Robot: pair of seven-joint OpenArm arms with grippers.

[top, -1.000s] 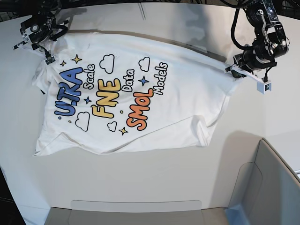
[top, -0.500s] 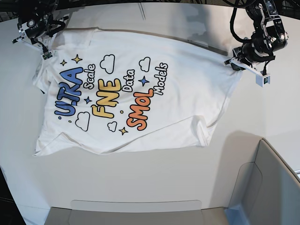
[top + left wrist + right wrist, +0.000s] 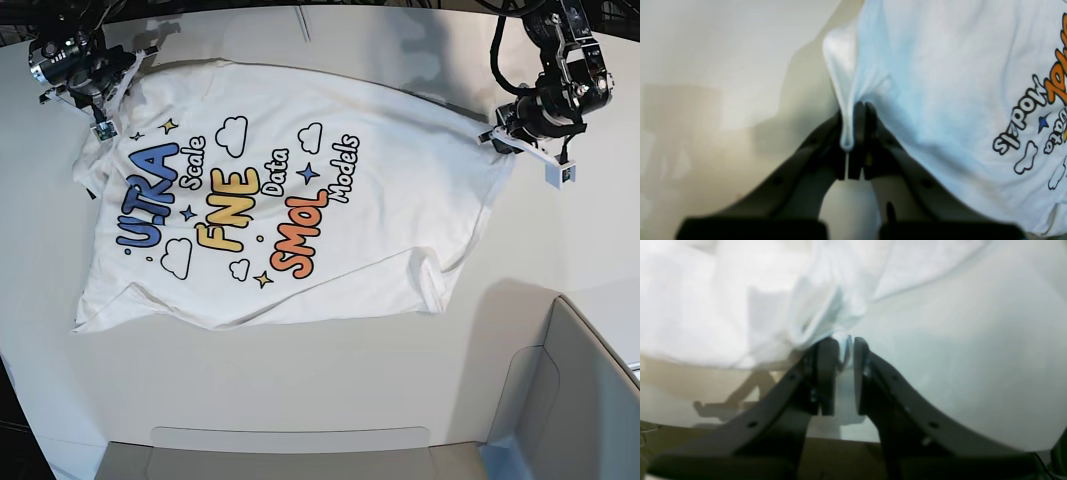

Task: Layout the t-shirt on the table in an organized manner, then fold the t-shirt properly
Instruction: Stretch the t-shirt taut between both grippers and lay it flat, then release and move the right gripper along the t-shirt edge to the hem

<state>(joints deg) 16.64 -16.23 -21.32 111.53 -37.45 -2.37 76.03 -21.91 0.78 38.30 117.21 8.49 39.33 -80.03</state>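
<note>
Left wrist view first: the left gripper (image 3: pixel 853 133) is pinching a bunched corner of the white t-shirt (image 3: pixel 940 83), its dark jaws pressed tight together with a thin tongue of fabric squeezed between them. The cloth is fanning out from the pinch toward twelve and three o'clock, and the black "Models" lettering (image 3: pixel 1020 125) is showing upside down near three o'clock, with orange letters at the frame's edge. The pale tabletop (image 3: pixel 706 66) is filling the nine o'clock side.

Over to the right wrist view: the right gripper (image 3: pixel 843 353) is sitting with its jaws a narrow gap apart, and a small fold of the t-shirt (image 3: pixel 940 356) is lying at their tips. Whether the pads are gripping it or merely flanking it, I cannot tell; the picture is blurred. Rumpled cloth is piling up toward eleven o'clock, bare tabletop is spreading toward three.

Now the base view: the t-shirt (image 3: pixel 290 200) is lying print-up across the middle of the tabletop (image 3: pixel 300 390), the near part wrinkled. The right gripper (image 3: pixel 100 110) is at the shirt's ten o'clock corner, and the left gripper (image 3: pixel 497 137) is holding the two o'clock corner. A grey-white bin (image 3: pixel 570 400) is standing at five o'clock.
</note>
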